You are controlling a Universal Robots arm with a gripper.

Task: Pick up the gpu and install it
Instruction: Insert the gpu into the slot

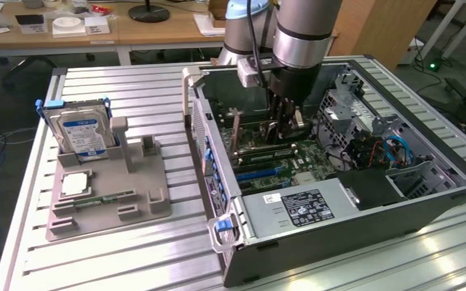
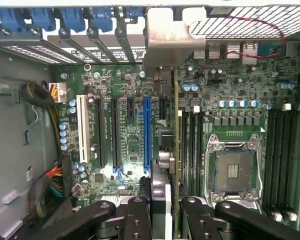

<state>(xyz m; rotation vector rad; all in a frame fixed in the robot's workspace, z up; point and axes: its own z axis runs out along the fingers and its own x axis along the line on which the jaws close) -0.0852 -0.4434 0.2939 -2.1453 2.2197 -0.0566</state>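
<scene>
Nearest to us, in the wrist view, the gripper [image 2: 165, 212] is narrowed on the gpu [image 2: 175, 130] and clamps it from both sides. We see the card edge-on. It stands upright over the motherboard [image 2: 130, 145], just beside the long blue slot [image 2: 147, 130], and its long axis runs straight away from the gripper. Its far end carries a silvery bracket [image 2: 172, 40], which points to the rear wall of the computer case [image 1: 354, 236]. Whether the card sits in a slot, we cannot tell. At the exterior view's left, well apart, a hard drive [image 1: 83, 133] stands in a grey holder [image 1: 148, 209].
</scene>
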